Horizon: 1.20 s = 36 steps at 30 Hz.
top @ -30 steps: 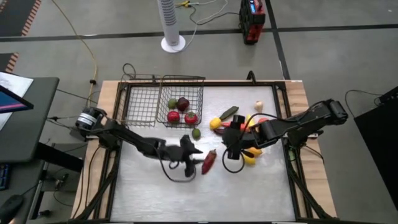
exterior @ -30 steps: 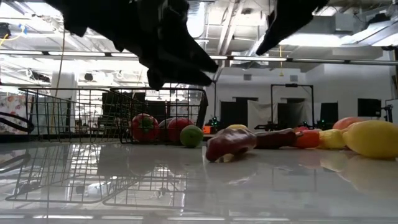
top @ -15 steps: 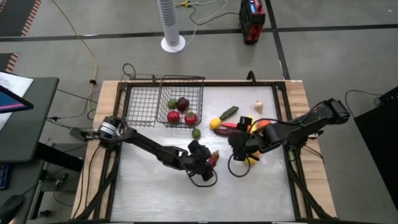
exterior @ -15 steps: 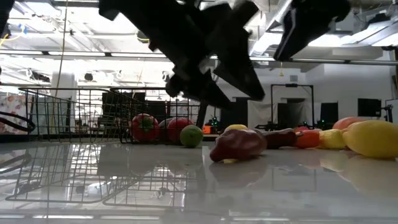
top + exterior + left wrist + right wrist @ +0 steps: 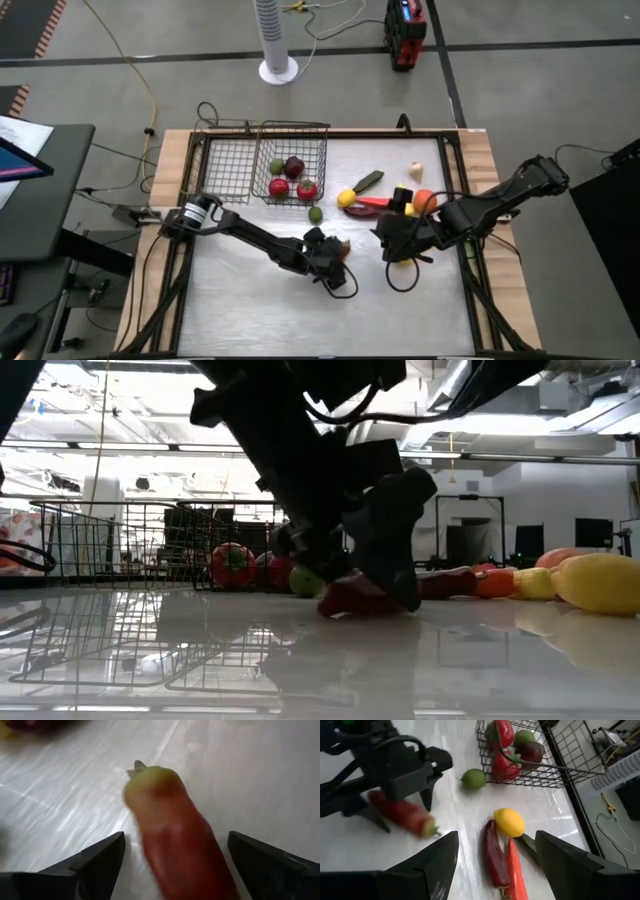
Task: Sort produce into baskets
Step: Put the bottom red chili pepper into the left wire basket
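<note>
My left gripper (image 5: 172, 855) is spread wide astride the long red pepper (image 5: 177, 837) lying mid-table, near of the baskets (image 5: 262, 160). It looks light, hard and slick, so I'd pinch mid-body. My right gripper (image 5: 495, 855) hangs spread over the right-hand pile.

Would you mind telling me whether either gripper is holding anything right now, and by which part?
Nothing is held. The left gripper stands open astride the long red pepper on the table; the right gripper is open and empty.
</note>
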Each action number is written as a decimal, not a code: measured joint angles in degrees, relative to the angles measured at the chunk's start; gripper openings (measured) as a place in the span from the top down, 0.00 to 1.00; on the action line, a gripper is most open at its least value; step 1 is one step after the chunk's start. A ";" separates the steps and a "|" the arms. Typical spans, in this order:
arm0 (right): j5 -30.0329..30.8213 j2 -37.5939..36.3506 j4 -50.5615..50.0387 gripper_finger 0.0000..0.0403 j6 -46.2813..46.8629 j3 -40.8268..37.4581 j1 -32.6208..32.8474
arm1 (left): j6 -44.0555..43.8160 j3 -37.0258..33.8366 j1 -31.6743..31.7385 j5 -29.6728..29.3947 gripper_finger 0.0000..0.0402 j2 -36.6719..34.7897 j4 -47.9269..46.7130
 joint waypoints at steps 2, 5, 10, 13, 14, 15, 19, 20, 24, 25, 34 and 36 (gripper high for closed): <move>0.02 0.00 -0.02 0.28 0.15 0.00 0.50 | 0.20 0.00 -0.02 -0.96 0.19 0.00 -0.36; 0.03 0.00 -0.05 0.28 0.80 0.00 1.02 | 1.16 0.00 -0.05 -0.86 0.29 0.00 -0.33; 0.24 0.00 -0.63 0.28 1.31 0.00 1.68 | 2.02 0.00 -0.13 -0.76 0.49 -0.34 -0.95; 0.24 0.00 -0.88 0.28 1.37 0.00 1.70 | 3.78 -0.06 -0.25 -1.71 0.58 -1.91 -2.40; 0.22 -0.04 -1.12 0.28 1.38 0.00 1.70 | 4.35 -0.04 -0.25 -2.35 0.60 -2.86 -3.61; 0.24 -0.23 -1.34 0.28 1.48 0.00 1.70 | 4.87 -0.05 -0.25 -3.22 0.61 -3.97 -5.10; 0.22 -1.81 -2.54 0.28 1.70 0.00 1.26 | 6.54 -0.07 -0.27 -9.75 0.58 -9.68 -12.36; 0.22 -2.35 -2.52 0.28 1.70 0.00 1.02 | 7.13 -0.07 -0.27 -11.59 0.57 -11.29 -13.61; 0.22 -4.68 -2.55 0.28 1.67 0.00 -0.05 | 9.37 -0.65 -0.12 -20.47 0.53 -18.80 -19.86; 0.22 -5.10 -2.47 0.28 1.67 0.00 -0.38 | 9.54 -1.22 0.13 -22.51 0.53 -20.73 -21.50; 0.21 -5.26 -1.11 0.28 1.50 0.00 -3.16 | 7.15 -13.11 6.32 -31.60 0.56 -40.99 -30.88; 0.18 -5.03 -1.14 0.28 1.03 -0.04 -3.51 | 7.28 -16.69 9.04 -31.49 0.56 -45.35 -30.89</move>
